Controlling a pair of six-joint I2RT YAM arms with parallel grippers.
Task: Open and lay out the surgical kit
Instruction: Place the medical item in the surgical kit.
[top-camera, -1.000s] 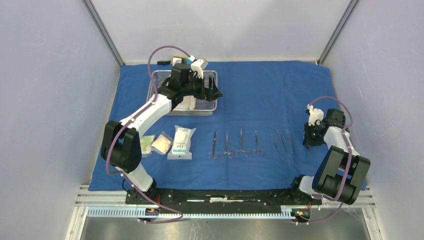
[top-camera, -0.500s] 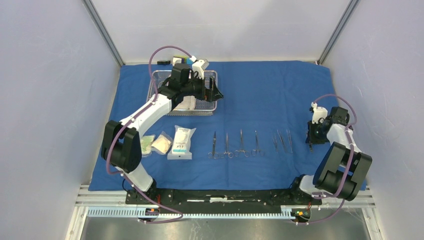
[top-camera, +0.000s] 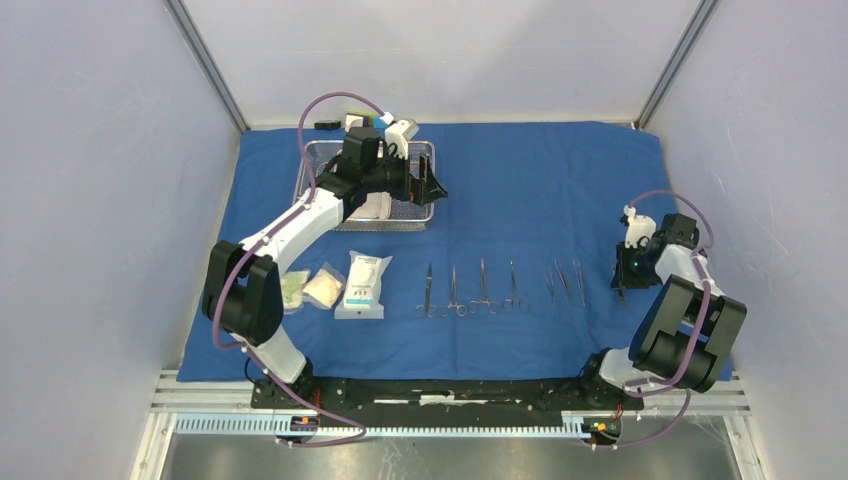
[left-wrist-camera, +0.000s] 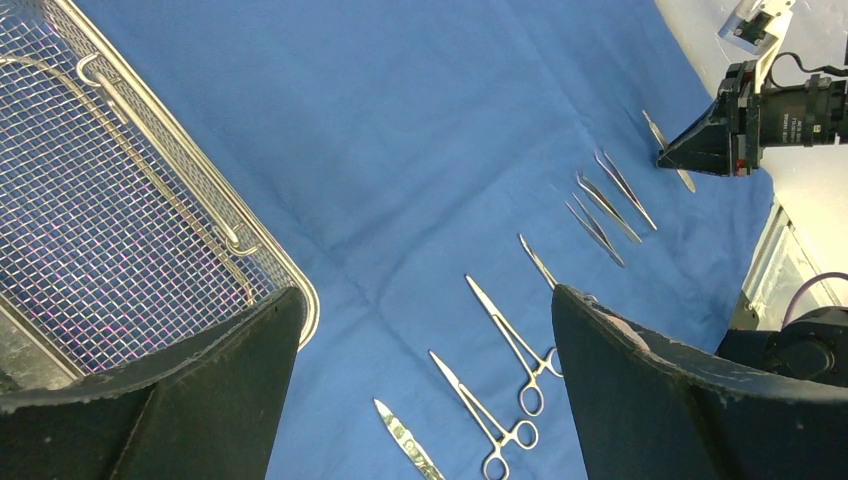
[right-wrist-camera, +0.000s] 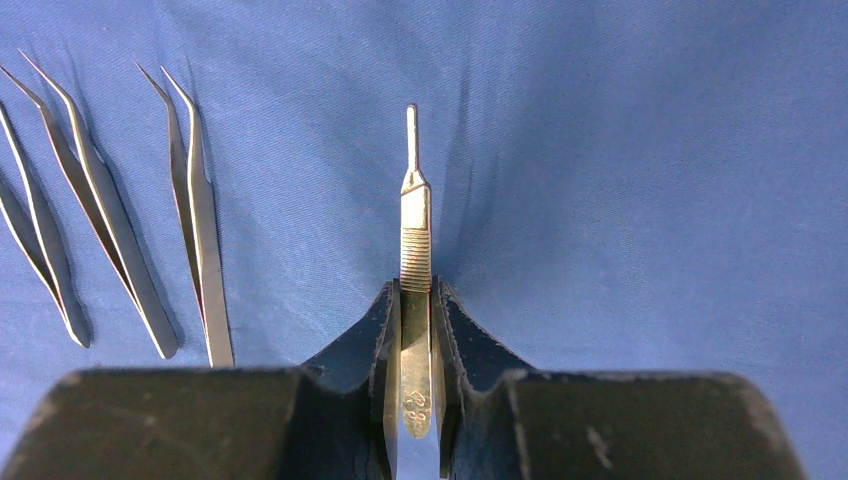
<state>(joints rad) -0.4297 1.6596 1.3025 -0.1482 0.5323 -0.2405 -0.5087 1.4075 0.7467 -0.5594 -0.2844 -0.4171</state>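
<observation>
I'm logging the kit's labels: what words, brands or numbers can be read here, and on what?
No text here is legible.
White packet: dark printed lines, too small to read.
Scalpel handle held in the right gripper: an engraved mark near its butt end, too blurred to read.

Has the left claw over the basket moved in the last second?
No. The left gripper sits open over the basket's right edge, in the same spot as before.
</observation>
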